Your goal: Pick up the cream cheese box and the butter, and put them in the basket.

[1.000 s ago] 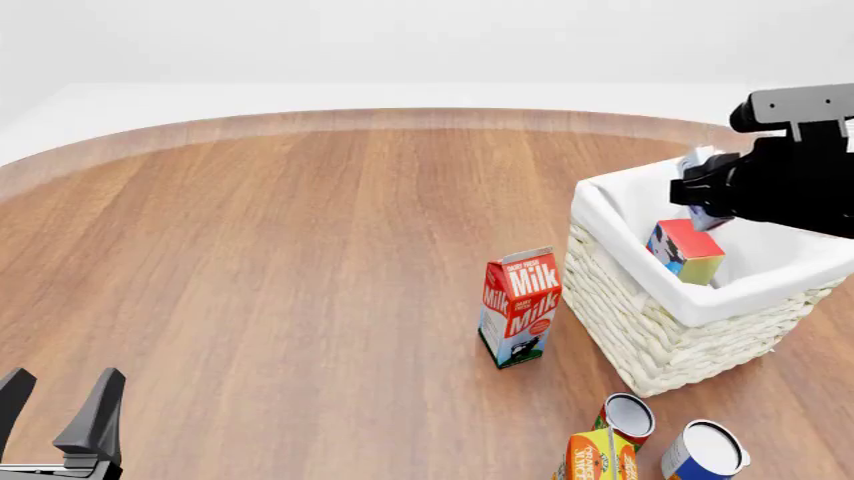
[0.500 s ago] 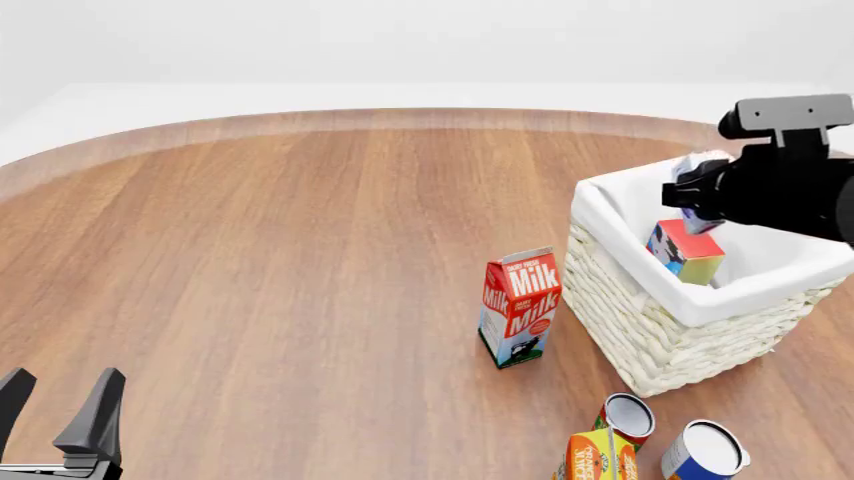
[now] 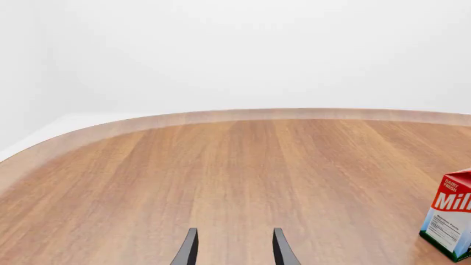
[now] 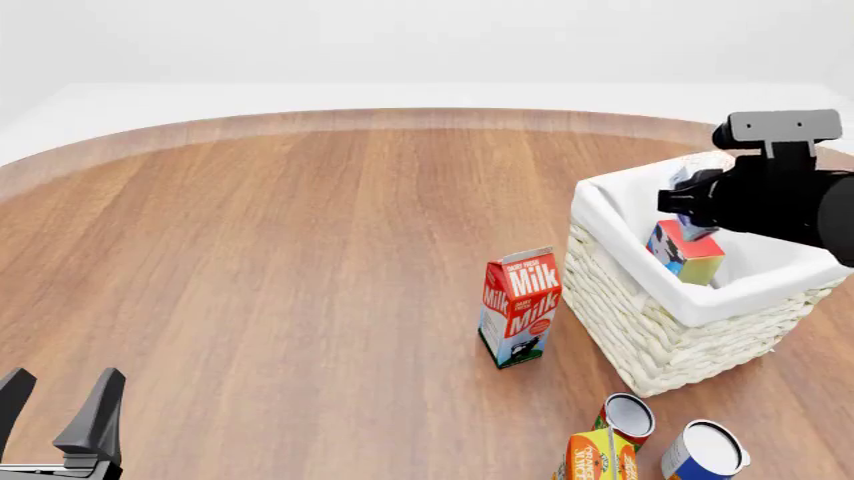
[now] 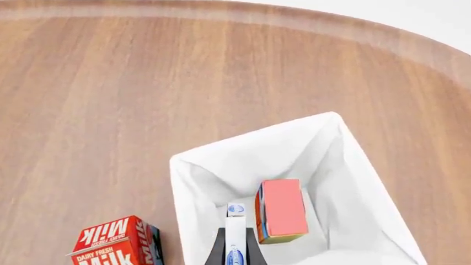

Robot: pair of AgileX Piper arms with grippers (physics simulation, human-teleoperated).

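Now the right claw (image 5: 237, 251) holds the cream cheese box (image 5: 235, 234) over the basket (image 5: 193, 182), beside the butter (image 5: 281, 210); next, let go

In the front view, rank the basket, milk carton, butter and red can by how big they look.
1. basket, clearly the largest.
2. milk carton.
3. butter, lying in the basket, and the red can look about alike; the can sits nearer the camera and the butter is partly hidden, so I won't rank them.
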